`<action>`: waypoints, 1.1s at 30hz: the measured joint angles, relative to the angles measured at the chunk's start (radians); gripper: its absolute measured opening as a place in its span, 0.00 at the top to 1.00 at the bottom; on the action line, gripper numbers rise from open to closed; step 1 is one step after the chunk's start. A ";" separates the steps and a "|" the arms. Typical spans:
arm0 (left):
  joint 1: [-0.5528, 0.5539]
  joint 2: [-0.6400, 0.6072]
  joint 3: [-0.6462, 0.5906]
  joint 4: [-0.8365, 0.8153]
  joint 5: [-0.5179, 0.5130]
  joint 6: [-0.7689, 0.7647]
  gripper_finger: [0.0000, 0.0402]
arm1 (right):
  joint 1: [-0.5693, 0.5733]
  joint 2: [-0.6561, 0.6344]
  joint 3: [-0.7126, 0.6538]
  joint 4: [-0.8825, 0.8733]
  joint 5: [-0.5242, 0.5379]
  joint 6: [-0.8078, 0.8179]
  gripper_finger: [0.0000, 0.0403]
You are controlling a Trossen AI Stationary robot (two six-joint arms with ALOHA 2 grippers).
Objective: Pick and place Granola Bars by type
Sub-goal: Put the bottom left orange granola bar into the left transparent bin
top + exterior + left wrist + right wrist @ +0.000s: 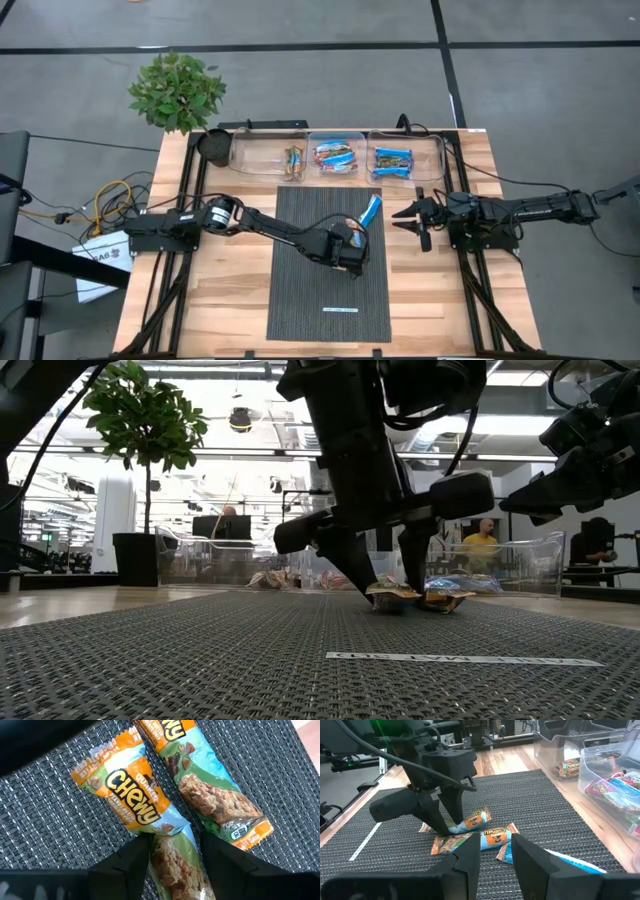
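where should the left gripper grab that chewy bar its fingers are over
Across the middle of the Chewy bar, from straight above, one finger on each long edge. It lies flat on the mat, narrow enough to span, and a second bar lies close alongside. The left gripper is open, straddling the middle.

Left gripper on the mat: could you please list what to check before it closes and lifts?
1. Left gripper open around one tan bar: ok.
2. Neighbouring bar clear of the fingers: not ok, it lies close beside one.
3. Right gripper out of the way: ok, open beside the mat.
4. Bin with tan bars has room: ok.
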 joint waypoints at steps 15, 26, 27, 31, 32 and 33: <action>0.000 0.000 0.000 0.000 -0.011 0.036 0.87 | 0.000 0.000 0.000 0.000 0.000 0.000 0.75; -0.003 0.006 0.139 -0.073 -0.095 0.145 0.89 | 0.000 0.000 0.000 0.000 0.000 0.000 0.75; -0.004 0.006 0.160 -0.090 -0.110 0.155 0.89 | 0.000 0.000 0.000 0.000 0.000 0.000 0.75; -0.006 0.006 0.256 -0.181 -0.167 0.184 0.89 | 0.000 0.000 0.000 0.000 0.000 0.000 0.75; -0.007 0.006 0.281 -0.207 -0.180 0.189 0.89 | 0.000 0.000 0.000 0.000 0.000 0.000 0.75; -0.007 0.006 0.306 -0.234 -0.192 0.196 0.89 | 0.000 0.000 0.000 0.000 0.000 0.000 0.75</action>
